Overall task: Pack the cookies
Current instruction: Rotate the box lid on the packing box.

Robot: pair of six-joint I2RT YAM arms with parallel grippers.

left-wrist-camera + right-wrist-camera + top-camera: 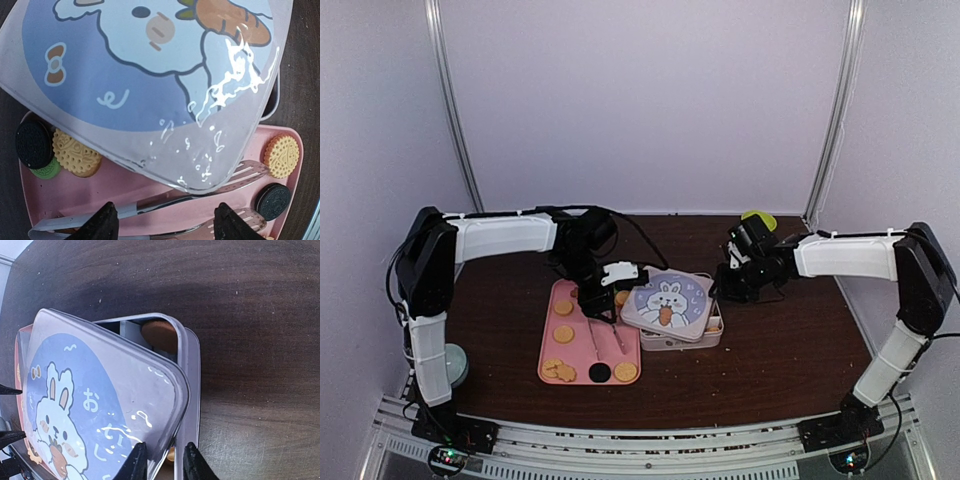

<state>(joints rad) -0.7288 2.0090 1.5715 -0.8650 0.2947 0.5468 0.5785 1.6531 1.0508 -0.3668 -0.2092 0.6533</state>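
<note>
Looking through your left wrist camera, you see the left end effector (167, 222) spread wide, straddling the tongs (245, 172) that lie on the pink tray (150, 182). Cookies (76, 154) sit scattered on that tray, and one more shows inside the box (194, 370), under the skewed rabbit lid (100, 390). Your right end effector (162, 460) stands narrow at the lid's corner; you cannot tell whether it grips. Box and tray sit side by side on the counter (770, 350).
</note>
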